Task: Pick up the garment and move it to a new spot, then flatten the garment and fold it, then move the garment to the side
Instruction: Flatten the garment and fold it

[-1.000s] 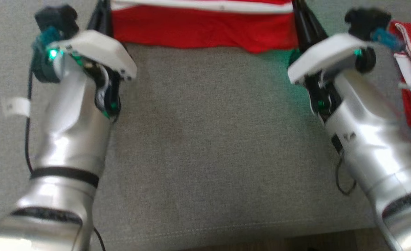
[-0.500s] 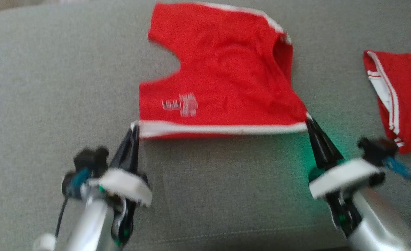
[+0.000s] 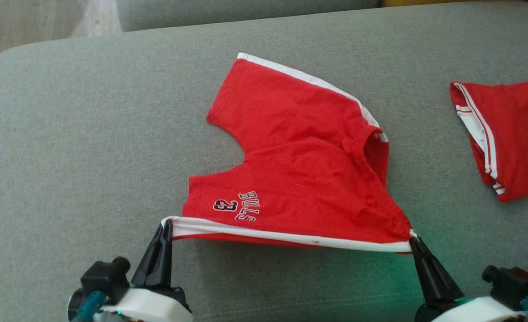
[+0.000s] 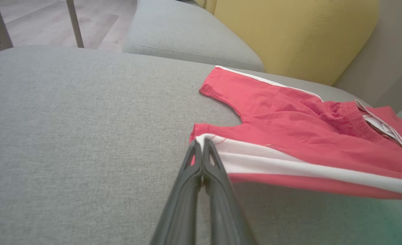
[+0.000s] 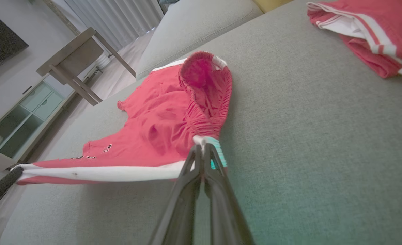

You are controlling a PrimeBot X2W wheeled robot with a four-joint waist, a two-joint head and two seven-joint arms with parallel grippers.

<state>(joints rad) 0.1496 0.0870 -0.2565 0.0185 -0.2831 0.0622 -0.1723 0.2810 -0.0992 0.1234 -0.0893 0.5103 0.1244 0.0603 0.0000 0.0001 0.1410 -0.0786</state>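
- Where the grey sofa seat (image 3: 67, 156) rounds off at the far left of the head view, a strip of pale wood floor (image 3: 44, 18) shows beyond it.
- Next comes the left gripper (image 3: 168, 225) at the lower left. Its two dark fingers are pressed together on the near left corner of the red shorts (image 3: 300, 165), at the leg hem. In the left wrist view (image 4: 202, 145) the tips meet with the white band caught between them.
- In the middle of the seat, the shorts lie with both legs pointing left and the waistband to the right.
- Most of the cloth rests on the cushion. The near edge, a white side stripe, is stretched taut between the two grippers and raised a little off the seat.
- A "BULLS 23" print (image 3: 237, 206) sits just above that stripe, near the left corner, and reads sideways in the head view.
- At the lower right, the right gripper (image 3: 412, 241) pinches the other end of the stripe, at the waistband corner. The right wrist view (image 5: 201, 148) shows its fingers closed on the gathered elastic, with the waist opening gaping behind.
- Farthest right, a second red garment (image 3: 510, 134) with white stripes lies bunched on the seat, well apart from the shorts.
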